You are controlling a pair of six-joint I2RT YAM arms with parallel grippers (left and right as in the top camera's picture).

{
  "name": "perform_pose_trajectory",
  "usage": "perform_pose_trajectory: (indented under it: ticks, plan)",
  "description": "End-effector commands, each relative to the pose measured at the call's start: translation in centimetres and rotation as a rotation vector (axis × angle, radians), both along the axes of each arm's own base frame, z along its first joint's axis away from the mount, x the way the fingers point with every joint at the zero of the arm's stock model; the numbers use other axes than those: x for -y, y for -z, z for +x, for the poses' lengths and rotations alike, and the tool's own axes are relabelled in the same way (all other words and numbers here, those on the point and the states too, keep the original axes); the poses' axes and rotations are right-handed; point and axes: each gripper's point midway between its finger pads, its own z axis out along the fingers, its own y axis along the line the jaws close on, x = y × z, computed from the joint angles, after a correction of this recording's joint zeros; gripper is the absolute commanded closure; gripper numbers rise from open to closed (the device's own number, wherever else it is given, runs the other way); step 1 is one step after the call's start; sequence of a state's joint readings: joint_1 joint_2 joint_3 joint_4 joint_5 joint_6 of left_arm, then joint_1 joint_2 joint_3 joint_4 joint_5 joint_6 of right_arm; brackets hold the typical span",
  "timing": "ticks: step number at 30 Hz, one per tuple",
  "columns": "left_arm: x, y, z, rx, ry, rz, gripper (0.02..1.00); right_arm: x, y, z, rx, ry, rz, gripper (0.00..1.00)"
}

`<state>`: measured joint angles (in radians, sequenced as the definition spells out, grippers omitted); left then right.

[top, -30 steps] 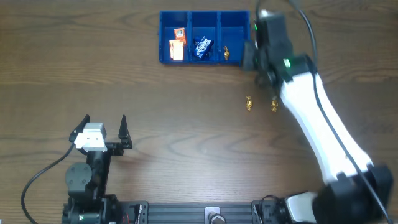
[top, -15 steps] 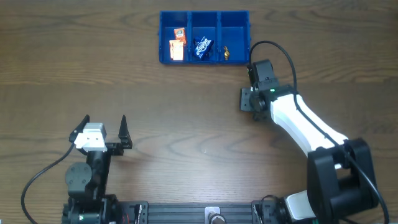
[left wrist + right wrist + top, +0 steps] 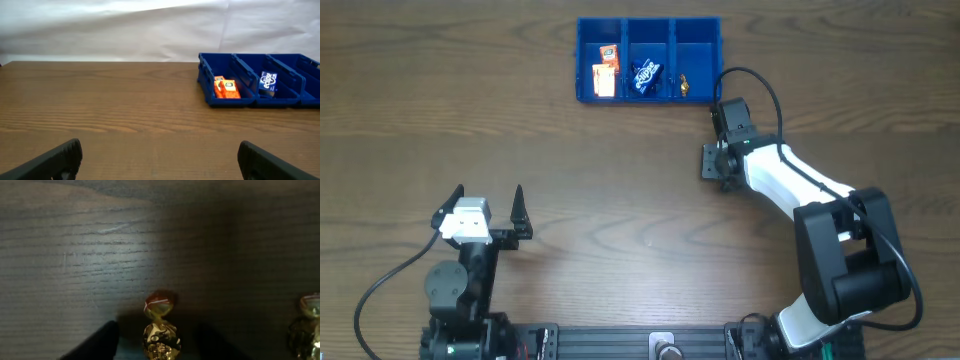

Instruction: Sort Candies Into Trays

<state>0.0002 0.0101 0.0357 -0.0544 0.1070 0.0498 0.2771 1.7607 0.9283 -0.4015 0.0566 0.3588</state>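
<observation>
The blue three-part tray (image 3: 650, 22) stands at the far middle of the table. Its left part holds orange candies (image 3: 604, 76), its middle a blue candy (image 3: 645, 75), its right a gold candy (image 3: 684, 86). Just below the tray's right corner, my right gripper (image 3: 718, 165) is low over the wood. In the right wrist view it is open (image 3: 156, 347), and a gold-wrapped candy (image 3: 161, 332) lies on the table between its fingers. A second gold candy (image 3: 307, 325) lies close beside it. My left gripper (image 3: 489, 192) stands open and empty at the near left (image 3: 160, 160).
Bare brown wood stretches between the two arms and to the left of the tray (image 3: 250, 85). The right arm's white link (image 3: 790, 185) and black cable (image 3: 760, 85) run from the near right toward the tray.
My right gripper has come away from the tray's right end, nearer and lower, and now covers the two gold candies in the top view. The left arm has not moved.
</observation>
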Motion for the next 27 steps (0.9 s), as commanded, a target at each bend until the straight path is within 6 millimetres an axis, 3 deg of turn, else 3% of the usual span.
perform_pose_trajectory:
  ticks: [1, 9, 12, 14, 16, 19, 21, 24, 27]
  plan:
    - [0.3, 1.7, 0.0, -0.038, 0.017, 0.000, 0.020, 0.3, 0.9, -0.5, -0.027, 0.019, -0.004, 0.713]
    - [0.3, 1.7, 0.0, -0.038, 0.017, 0.000, 0.020, 0.4, 0.9, -0.9, -0.046, 0.036, -0.003, 0.855]
    - [0.3, 1.7, 0.0, -0.038, 0.017, 0.000, 0.020, -0.4, -0.9, -0.7, -0.004, 0.021, 0.011, 0.866]
    - [0.3, 1.7, 0.0, -0.038, 0.017, 0.000, 0.020, -1.2, -3.5, -0.4, 0.058, 0.000, 0.031, 0.871]
    - [0.3, 1.7, 0.0, -0.038, 0.017, 0.000, 0.020, -2.3, -7.3, 0.3, 0.150, -0.025, 0.057, 0.873]
    - [0.3, 1.7, 0.0, -0.038, 0.017, 0.000, 0.020, -3.3, -16.2, 2.8, 0.350, -0.045, 0.049, 0.879]
    - [0.3, 1.7, 0.0, -0.038, 0.017, 0.000, 0.023, -4.0, -20.0, 4.6, 0.420, -0.075, 0.052, 0.882]
    - [0.3, 1.7, 0.0, -0.038, 0.017, 0.000, 0.020, -4.4, -24.5, 8.3, 0.512, -0.081, 0.022, 0.879]
    - [0.3, 1.7, 0.0, -0.038, 0.017, 0.000, 0.020, -3.9, -25.9, 11.8, 0.526, -0.043, -0.005, 0.877]
